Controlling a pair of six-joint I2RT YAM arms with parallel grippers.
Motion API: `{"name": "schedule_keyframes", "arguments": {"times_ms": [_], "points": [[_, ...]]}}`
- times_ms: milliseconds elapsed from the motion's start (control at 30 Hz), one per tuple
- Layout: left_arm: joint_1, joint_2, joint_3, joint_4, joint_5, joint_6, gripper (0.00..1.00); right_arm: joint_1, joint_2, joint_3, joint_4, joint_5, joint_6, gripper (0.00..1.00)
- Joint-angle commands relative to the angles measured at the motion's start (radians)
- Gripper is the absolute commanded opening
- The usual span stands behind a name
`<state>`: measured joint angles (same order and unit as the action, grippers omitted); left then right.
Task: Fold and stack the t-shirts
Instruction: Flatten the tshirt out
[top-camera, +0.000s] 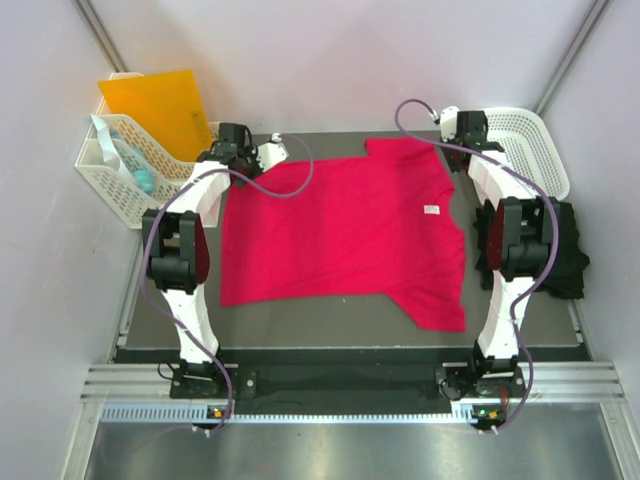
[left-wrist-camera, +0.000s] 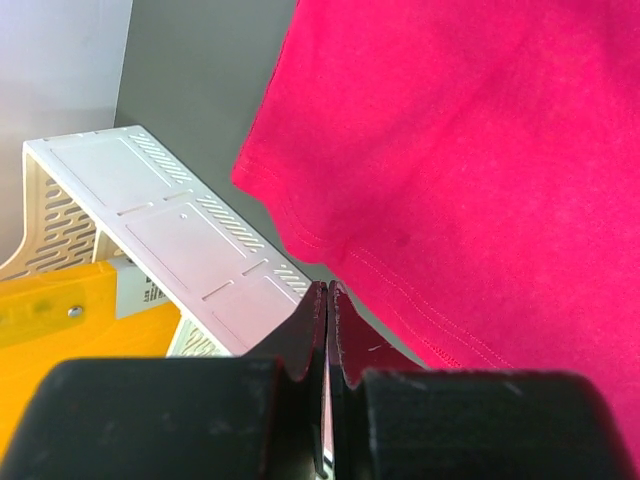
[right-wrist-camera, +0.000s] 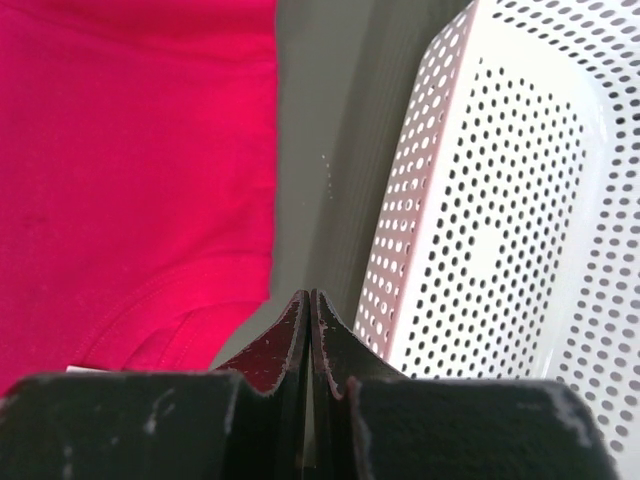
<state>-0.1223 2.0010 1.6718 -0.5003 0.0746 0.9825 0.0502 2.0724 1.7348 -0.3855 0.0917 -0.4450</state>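
Note:
The pinkish-red t-shirt (top-camera: 340, 230) lies spread flat on the dark table, its white neck label (top-camera: 432, 209) toward the right. It also shows in the left wrist view (left-wrist-camera: 480, 150) and the right wrist view (right-wrist-camera: 130, 170). The black t-shirt (top-camera: 566, 250) lies bunched at the table's right edge, partly behind the right arm. My left gripper (top-camera: 268, 152) (left-wrist-camera: 328, 290) is shut and empty above the shirt's far left corner. My right gripper (top-camera: 452, 125) (right-wrist-camera: 308, 297) is shut and empty above the bare strip between the shirt and the basket.
A white perforated basket (top-camera: 535, 145) (right-wrist-camera: 520, 200) stands at the far right corner. A white slotted organizer (top-camera: 125, 175) (left-wrist-camera: 170, 230) holding an orange folder (top-camera: 160, 105) stands on the table's far left corner. Grey walls close in on three sides.

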Motion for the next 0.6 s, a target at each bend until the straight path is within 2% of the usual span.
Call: {"name": "schedule_keyframes", "arguments": {"times_ms": [0, 233, 333, 567], "points": [[-0.008, -0.022, 0.012, 0.016, 0.031, -0.002, 0.00, 0.000, -0.083, 0.008, 0.057, 0.048, -0.018, 0.00], [-0.010, 0.033, 0.086, 0.012, 0.053, 0.016, 0.00, -0.010, -0.135, -0.043, 0.080, 0.071, -0.044, 0.00], [-0.019, 0.047, 0.104, 0.057, 0.060, 0.022, 0.00, -0.006, -0.187, -0.075, 0.109, 0.033, -0.081, 0.00], [-0.028, 0.045, 0.167, 0.117, 0.106, -0.025, 0.00, 0.019, -0.232, 0.104, 0.080, -0.030, -0.207, 0.01]]}}
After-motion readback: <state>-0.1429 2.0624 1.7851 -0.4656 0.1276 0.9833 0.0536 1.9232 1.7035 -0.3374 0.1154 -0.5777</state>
